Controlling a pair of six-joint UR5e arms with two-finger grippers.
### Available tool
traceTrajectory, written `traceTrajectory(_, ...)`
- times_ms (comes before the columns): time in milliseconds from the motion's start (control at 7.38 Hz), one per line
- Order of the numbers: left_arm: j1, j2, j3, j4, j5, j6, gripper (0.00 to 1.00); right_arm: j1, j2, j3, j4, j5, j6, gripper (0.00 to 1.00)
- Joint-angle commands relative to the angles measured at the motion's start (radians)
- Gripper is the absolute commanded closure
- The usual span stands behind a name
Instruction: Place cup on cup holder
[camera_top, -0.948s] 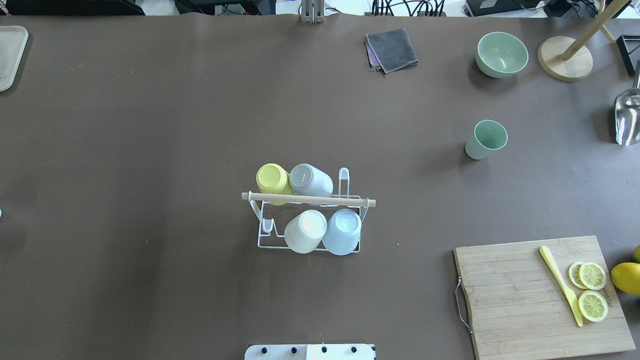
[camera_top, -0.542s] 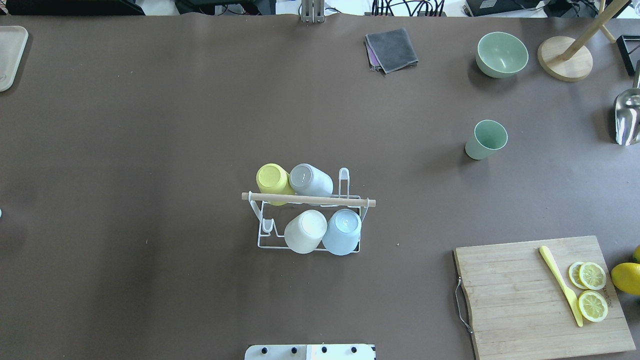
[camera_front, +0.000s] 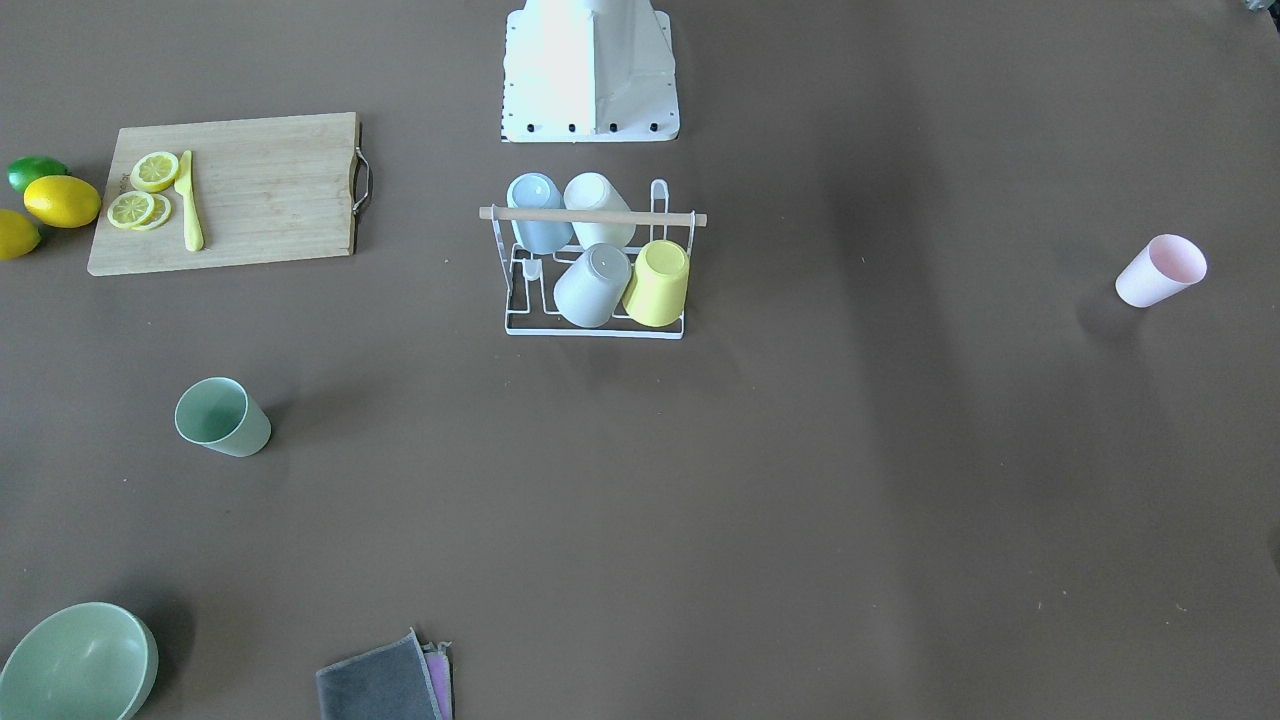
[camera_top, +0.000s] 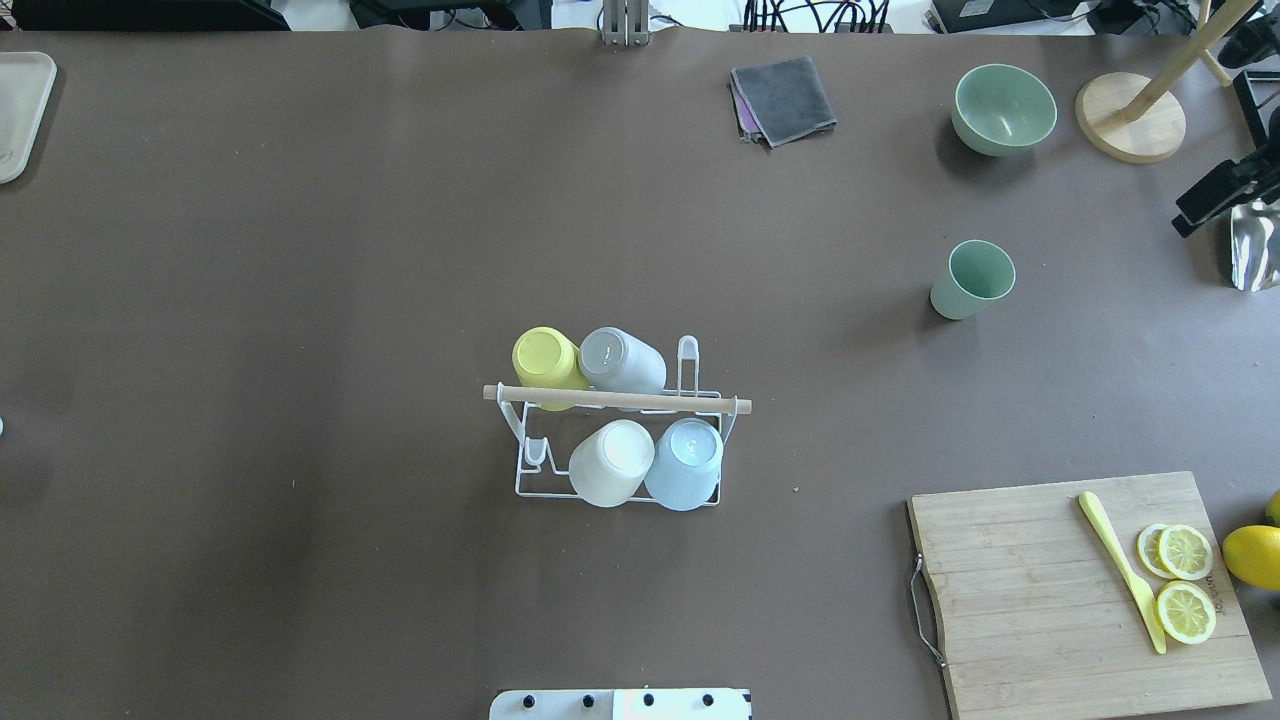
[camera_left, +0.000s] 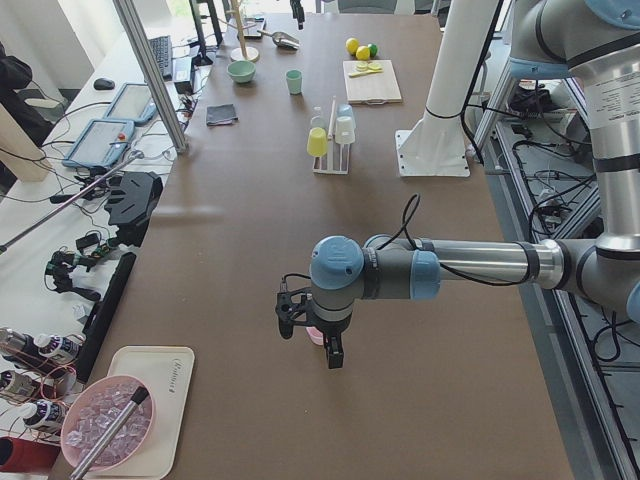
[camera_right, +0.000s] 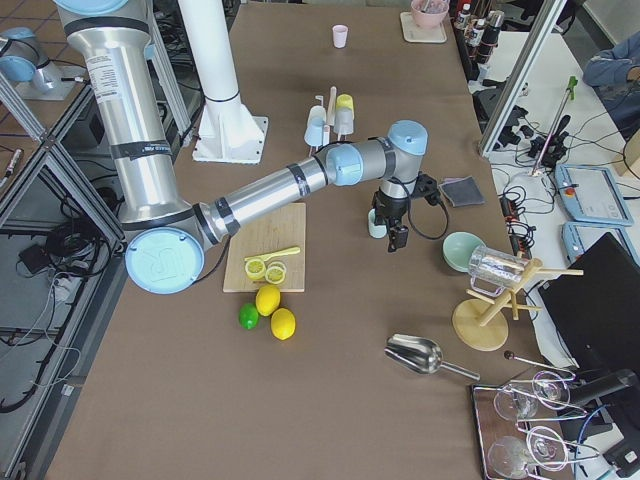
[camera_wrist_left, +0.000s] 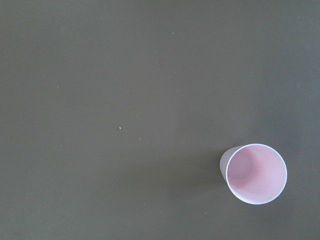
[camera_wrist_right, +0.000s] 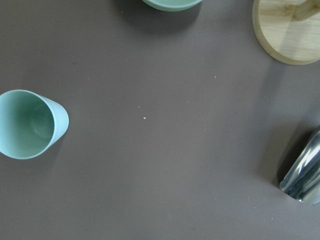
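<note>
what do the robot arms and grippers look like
The left arm and right arm are silver-grey tubes with light blue joint caps. The left gripper and right gripper are black, each with a black cable looping by the wrist.

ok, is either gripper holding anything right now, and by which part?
Nothing, as far as the views show: the pink cup and the green cup both stand free on the table, untouched.

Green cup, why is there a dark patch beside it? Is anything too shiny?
Overhead view: the green cup casts a soft, blurry-edged shadow toward the picture's left. Front-facing view: that shadow falls toward the picture's right. Right wrist view: the metal scoop gleams with bright glare streaks.
</note>
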Motion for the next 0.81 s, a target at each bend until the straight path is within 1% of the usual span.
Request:
traceTrajectory(0,0.093,-0.283,0.152,0.205,0.007,0.030,0.02,-0.060,0.140,-0.065,-0.073,-0.018,0.003,0.00)
traceTrajectory(135,0.143,-0.345,0.198,0.256,0.009,0.065,0.02,-0.086,0.215,-0.143,-0.096,-0.020,0.000,0.00)
traceTrajectory(271,0.173,-0.388,0.235,0.271,0.010,0.067,0.02,-0.113,0.283,-0.229,-0.109,-0.021,-0.009,0.00)
traceTrajectory(406,0.216,-0.398,0.265,0.272,0.010,0.068,0.02,-0.146,0.364,-0.336,-0.113,-0.051,-0.013,0.00)
traceTrajectory(542,0.278,-0.412,0.274,0.273,0.012,0.092,0.02,-0.166,0.459,-0.468,-0.113,-0.064,-0.027,0.00)
traceTrajectory(677,0.314,-0.418,0.315,0.273,0.028,0.197,0.02,-0.179,0.536,-0.581,-0.113,-0.064,-0.053,0.00)
